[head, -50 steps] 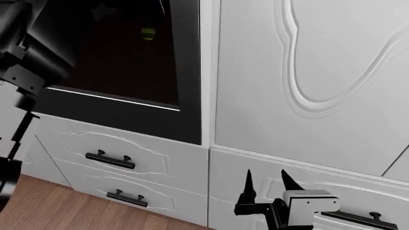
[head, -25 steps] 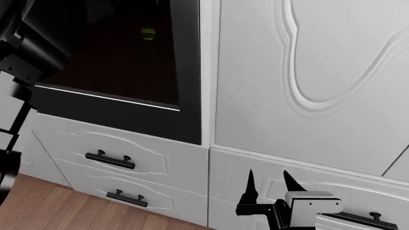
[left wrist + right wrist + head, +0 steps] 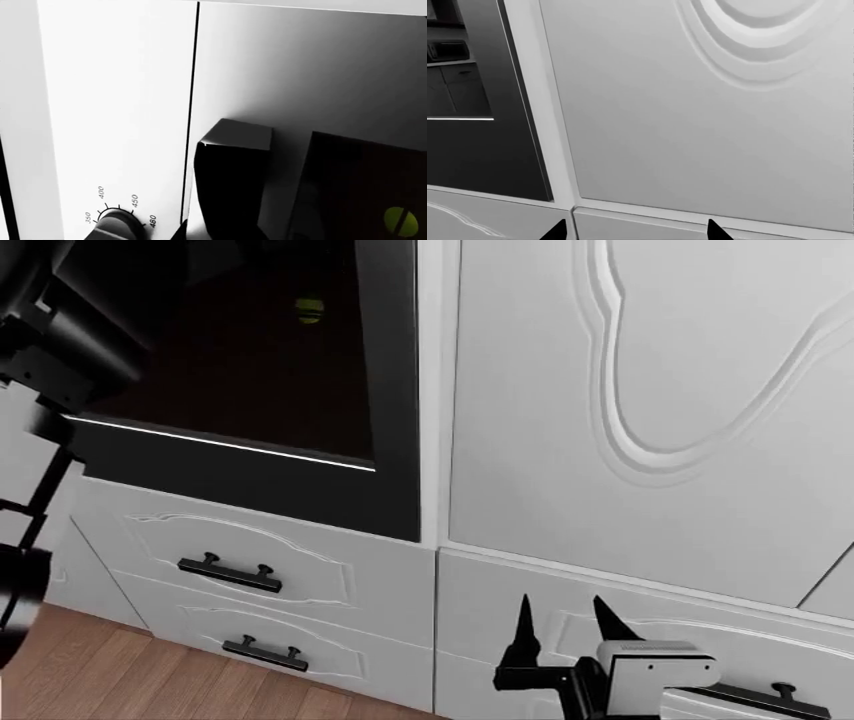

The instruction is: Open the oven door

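Oven door (image 3: 267, 390): black panel, dark glass, thin silver stripe low across it. Sits upper left in head view, above two white drawers (image 3: 254, 570) with black bar handles, beside the carved white cabinet door (image 3: 641, 390). Appears shut, flush with surround.

Handling, as a judgement: rigid, fairly heavy, likely hinged along one edge; glass smooth, poor for friction. Dark, blocky bar handle visible in left wrist view. Best hold probably the handle, not the glass face.

Left gripper (image 3: 230, 185): both fingertips show at the bottom of left wrist view, on either side of the door handle, close to the door's grey frame. Cannot tell whether they grip the handle. In head view the left arm (image 3: 60, 350) overlaps the door's left edge.

Right gripper (image 3: 561, 625): fingers spread, holding nothing, low by the right-hand drawer, well apart from the door.

Views differ: left wrist alone shows a temperature knob (image 3: 120, 225) with 350–480 marks on a white panel beside the door. Right wrist shows the door's right edge (image 3: 474, 100) and reflections; head view gives overall layout.
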`<state>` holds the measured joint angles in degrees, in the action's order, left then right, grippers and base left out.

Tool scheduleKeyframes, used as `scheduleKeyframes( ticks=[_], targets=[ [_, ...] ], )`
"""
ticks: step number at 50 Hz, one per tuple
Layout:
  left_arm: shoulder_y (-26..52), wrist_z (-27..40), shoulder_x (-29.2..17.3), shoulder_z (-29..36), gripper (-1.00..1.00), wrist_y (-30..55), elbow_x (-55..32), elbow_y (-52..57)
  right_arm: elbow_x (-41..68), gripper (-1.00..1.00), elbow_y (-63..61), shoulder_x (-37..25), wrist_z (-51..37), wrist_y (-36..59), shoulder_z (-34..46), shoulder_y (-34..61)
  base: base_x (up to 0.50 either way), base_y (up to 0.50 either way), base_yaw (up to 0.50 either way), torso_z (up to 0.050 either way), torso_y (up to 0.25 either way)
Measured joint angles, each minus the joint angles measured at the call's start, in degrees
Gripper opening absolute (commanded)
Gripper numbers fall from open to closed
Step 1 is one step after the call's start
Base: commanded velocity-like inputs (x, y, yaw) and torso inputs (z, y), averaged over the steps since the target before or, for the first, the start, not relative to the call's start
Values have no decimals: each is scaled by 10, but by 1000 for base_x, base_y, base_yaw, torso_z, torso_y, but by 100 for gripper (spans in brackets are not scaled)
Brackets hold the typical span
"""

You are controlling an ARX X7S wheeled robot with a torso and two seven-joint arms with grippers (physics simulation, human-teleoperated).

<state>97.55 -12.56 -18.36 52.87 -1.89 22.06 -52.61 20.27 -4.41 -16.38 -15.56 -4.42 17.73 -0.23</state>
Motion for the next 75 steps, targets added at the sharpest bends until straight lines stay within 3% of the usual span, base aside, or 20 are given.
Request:
scheduleKeyframes(
  ticks=[27,75],
  targets=[
    [-2,-3,-6,-1,-100,12,-9,17,2,100,4,-2,-4,-3,4,1,0,0,0,0,1],
    [-86,-52,-115,-38,-100,119,7,289,1,100,17,-4,-6,-8,19,9,0,0,-2,1,2]
  ],
)
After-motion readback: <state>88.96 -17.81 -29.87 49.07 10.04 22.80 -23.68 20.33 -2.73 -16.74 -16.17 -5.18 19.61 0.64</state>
